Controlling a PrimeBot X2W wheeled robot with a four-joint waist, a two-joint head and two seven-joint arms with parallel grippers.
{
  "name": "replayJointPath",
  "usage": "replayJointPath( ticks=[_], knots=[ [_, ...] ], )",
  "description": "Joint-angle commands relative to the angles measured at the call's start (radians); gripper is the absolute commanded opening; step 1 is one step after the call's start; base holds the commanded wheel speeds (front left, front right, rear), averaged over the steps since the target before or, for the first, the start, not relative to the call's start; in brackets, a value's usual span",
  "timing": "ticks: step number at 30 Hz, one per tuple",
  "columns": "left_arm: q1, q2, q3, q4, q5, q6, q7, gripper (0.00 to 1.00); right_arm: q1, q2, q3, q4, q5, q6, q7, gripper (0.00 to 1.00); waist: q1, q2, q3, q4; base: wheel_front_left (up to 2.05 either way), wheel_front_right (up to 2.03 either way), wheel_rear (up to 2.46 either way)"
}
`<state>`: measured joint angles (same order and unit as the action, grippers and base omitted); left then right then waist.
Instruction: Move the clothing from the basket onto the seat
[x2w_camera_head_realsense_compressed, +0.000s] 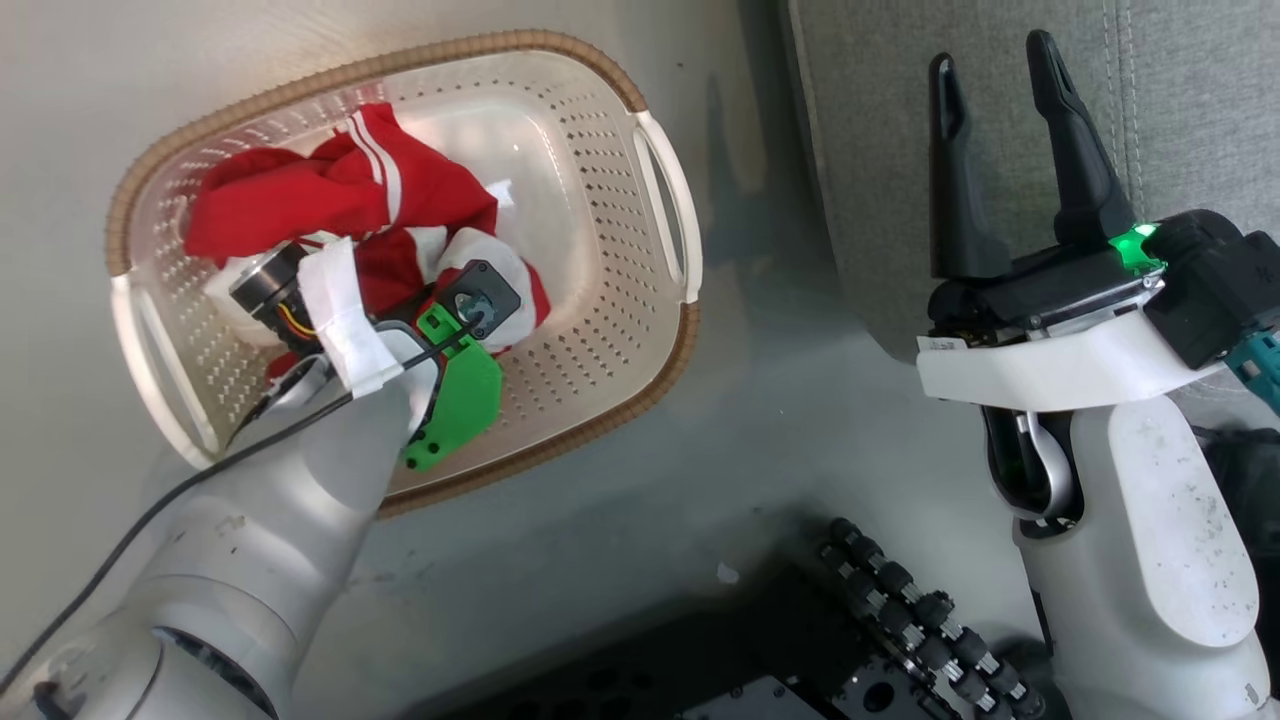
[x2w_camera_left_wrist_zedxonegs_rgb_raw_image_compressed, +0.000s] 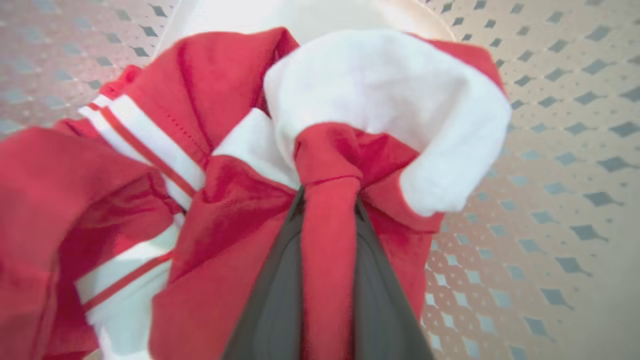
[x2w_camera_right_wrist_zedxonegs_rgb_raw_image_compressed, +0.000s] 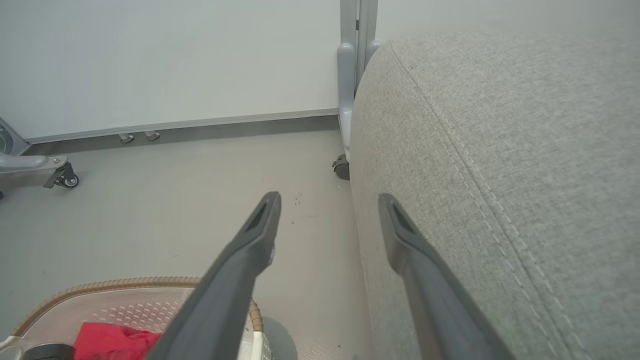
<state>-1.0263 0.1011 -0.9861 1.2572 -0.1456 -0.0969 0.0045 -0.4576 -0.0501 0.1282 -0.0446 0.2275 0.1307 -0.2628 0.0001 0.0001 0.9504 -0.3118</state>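
Left pincer (x2w_camera_left_wrist_zedxonegs_rgb_raw_image_compressed: 327, 192) was down in the basket (x2w_camera_head_realsense_compressed: 600, 250), jaws pinched tight on a red fold of the clothing (x2w_camera_left_wrist_zedxonegs_rgb_raw_image_compressed: 200, 100), the rest bunched around it. Gripped for the lift-out, I'd say. Right pincer (x2w_camera_head_realsense_compressed: 990, 60) hung wide open and empty, the seat (x2w_camera_head_realsense_compressed: 880, 150) just beside it.

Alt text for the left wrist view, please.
The left gripper is clamped on a fold of soft red fabric clothing with white panels and thin white stripes, seen close up. The bunched clothing is inside a cream-white perforated plastic basket, whose wall shows at right and upper left.
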Motion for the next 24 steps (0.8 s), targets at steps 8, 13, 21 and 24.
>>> replayJointPath(
  ticks=[8,13,21,24],
  knots=[
    [0.073,-0.044,0.061,-0.052,-0.103,-0.003,-0.167,0.00,0.054,-0.002,-0.022,0.016,-0.052,0.000,-0.003,1.00,-0.0001,-0.0001,-0.176,0.102,0.00,0.00,0.00],
    [0.127,-0.049,0.098,-0.115,-0.179,-0.002,-0.233,0.00,0.095,-0.003,-0.038,0.024,-0.080,0.000,-0.003,1.00,-0.0001,-0.0001,-0.279,0.153,0.00,0.00,0.00],
    [0.229,-0.050,0.149,-0.313,-0.310,0.036,-0.268,0.00,0.167,-0.016,-0.064,0.036,-0.100,0.000,-0.003,1.00,-0.0001,-0.0001,-0.429,0.217,0.00,0.00,0.00],
    [0.257,-0.051,0.189,-0.400,-0.330,0.057,-0.271,0.00,0.199,-0.019,-0.073,0.040,-0.101,0.000,-0.003,1.00,-0.0001,-0.0001,-0.478,0.238,0.00,0.00,0.00]
  ],
)
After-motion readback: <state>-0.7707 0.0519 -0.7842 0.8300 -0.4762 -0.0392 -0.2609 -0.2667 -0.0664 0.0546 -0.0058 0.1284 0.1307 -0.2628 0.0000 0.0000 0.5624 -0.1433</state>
